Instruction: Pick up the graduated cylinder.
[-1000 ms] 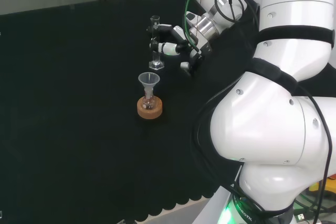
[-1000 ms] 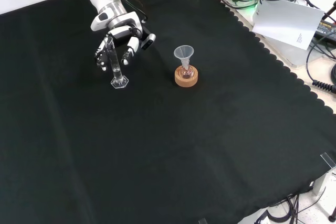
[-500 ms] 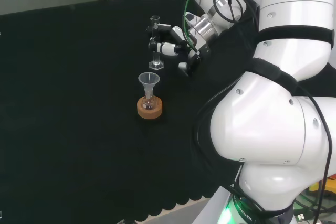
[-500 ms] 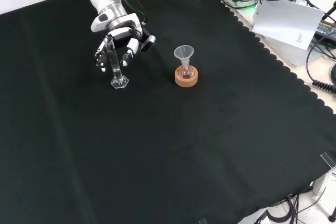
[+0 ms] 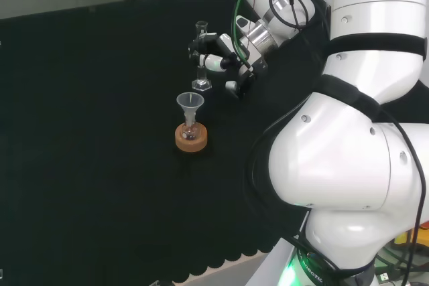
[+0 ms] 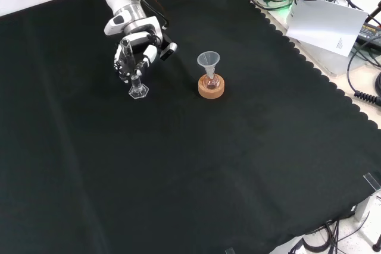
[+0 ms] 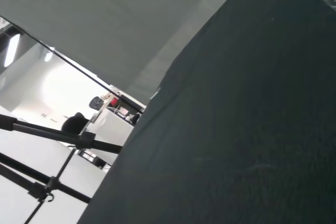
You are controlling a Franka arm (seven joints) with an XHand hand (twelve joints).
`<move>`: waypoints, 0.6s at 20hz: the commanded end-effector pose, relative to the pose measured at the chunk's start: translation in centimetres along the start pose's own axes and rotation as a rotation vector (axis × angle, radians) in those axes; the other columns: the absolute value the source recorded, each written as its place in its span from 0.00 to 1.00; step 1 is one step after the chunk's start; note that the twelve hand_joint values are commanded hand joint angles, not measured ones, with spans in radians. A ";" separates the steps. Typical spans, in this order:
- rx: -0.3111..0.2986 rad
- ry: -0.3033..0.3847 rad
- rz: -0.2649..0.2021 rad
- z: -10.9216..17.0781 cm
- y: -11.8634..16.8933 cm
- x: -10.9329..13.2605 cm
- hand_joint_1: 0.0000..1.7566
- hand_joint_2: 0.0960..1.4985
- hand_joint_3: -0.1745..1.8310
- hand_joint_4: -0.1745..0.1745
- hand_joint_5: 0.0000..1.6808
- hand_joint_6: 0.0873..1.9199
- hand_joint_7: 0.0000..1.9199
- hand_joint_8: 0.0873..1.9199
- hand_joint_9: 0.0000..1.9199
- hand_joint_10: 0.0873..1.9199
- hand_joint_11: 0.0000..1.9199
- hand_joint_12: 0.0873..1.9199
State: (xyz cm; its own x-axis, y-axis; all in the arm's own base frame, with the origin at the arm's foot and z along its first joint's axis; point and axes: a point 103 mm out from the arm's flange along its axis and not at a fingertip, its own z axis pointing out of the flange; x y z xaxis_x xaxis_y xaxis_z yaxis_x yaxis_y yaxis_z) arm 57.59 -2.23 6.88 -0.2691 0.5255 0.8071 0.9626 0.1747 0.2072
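Observation:
The graduated cylinder (image 5: 201, 65) is a thin clear tube on a hexagonal foot (image 6: 138, 91), upright at the far side of the cloth. The hand (image 5: 221, 58) has its fingers and thumb curled round the tube's middle, so it is shut on it. In the front view the hand (image 6: 132, 57) hides the middle of the tube; its top shows above the fingers, and the foot with a short length of tube shows below. I cannot tell whether the foot touches the cloth.
A clear funnel (image 6: 208, 59) sits in a small flask on a cork ring (image 6: 211, 90), to the right of the cylinder in the front view. A white sheet (image 6: 324, 19) and cables lie beyond the cloth's scalloped edge (image 6: 309, 66). The arm's white links (image 5: 348, 165) fill the head view's right.
The fingers have curled in round the cylinder's tube, from a looser spread a second ago. The cylinder has shifted slightly toward the palm.

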 end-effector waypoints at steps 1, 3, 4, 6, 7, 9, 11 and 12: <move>-0.004 -0.047 0.030 -0.4 0.0 0.1 0.69 0.72 0.09 0.09 0.59 0.48 0.56 0.37 0.70 0.02 0.61 0.40; -0.005 -0.081 0.041 -0.9 0.1 0.3 0.71 0.72 0.09 0.02 0.59 0.48 0.54 0.45 0.71 0.01 0.61 0.39; -0.003 -0.100 0.045 -1.2 0.0 0.3 0.72 0.71 0.09 0.01 0.60 0.48 0.54 0.46 0.72 0.01 0.61 0.39; 0.010 -0.115 0.048 -1.8 0.0 0.5 0.72 0.71 0.09 0.00 0.60 0.47 0.54 0.46 0.73 0.01 0.62 0.39; 0.012 -0.126 0.050 -2.2 -0.1 0.6 0.72 0.71 0.09 0.00 0.61 0.46 0.55 0.46 0.73 0.01 0.62 0.39; 0.022 -0.160 0.056 -2.7 -0.2 1.1 0.72 0.71 0.09 0.00 0.61 0.46 0.55 0.45 0.74 0.01 0.63 0.39; 0.033 -0.197 0.062 -3.4 -0.4 1.5 0.72 0.70 0.09 0.00 0.61 0.45 0.55 0.44 0.75 0.00 0.63 0.38; 0.037 -0.212 0.065 -3.7 -0.5 1.7 0.72 0.70 0.09 0.00 0.62 0.45 0.56 0.44 0.75 0.00 0.64 0.38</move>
State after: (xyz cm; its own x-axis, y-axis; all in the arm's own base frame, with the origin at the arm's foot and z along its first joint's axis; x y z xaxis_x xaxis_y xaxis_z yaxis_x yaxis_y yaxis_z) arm 57.50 -3.59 9.01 -0.2298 0.6347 0.7378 0.9732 0.1570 0.1681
